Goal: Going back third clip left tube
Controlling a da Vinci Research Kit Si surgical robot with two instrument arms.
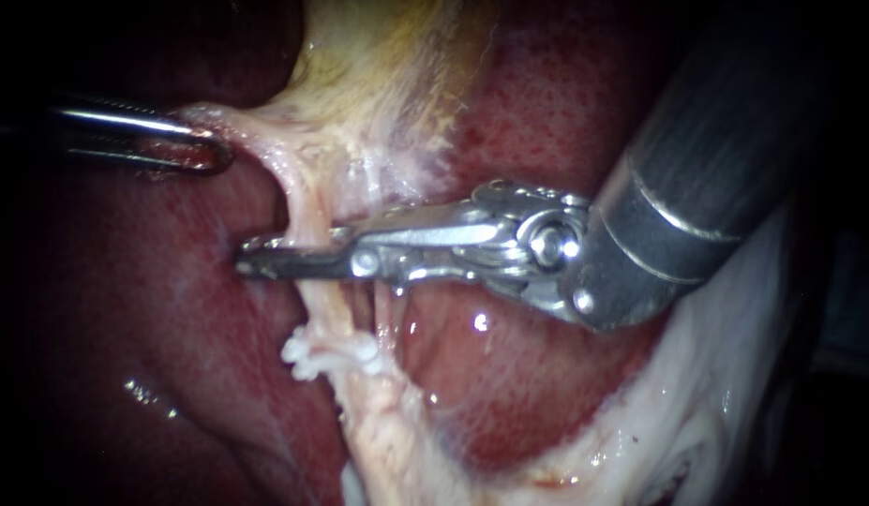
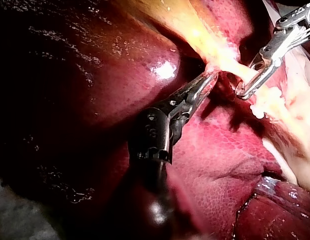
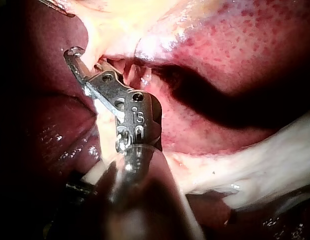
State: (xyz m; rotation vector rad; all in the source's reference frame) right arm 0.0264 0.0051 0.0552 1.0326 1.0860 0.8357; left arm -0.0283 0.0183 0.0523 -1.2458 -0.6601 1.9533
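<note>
In the endoscope view the right instrument (image 1: 256, 260) comes in from two o'clock and reaches across the middle, its jaws a little apart astride the left tube (image 1: 312, 295), which runs between them. Just beside the jaws, toward six o'clock, white clips (image 1: 329, 354) sit bunched on the same tube. The left instrument (image 1: 209, 155) enters from nine o'clock, its jaws clamped on a fold of pale tissue (image 1: 265, 131) at the tube's twelve o'clock end. Wet red liver (image 1: 509, 375) lies behind, from seven o'clock round to ten and toward one
</note>
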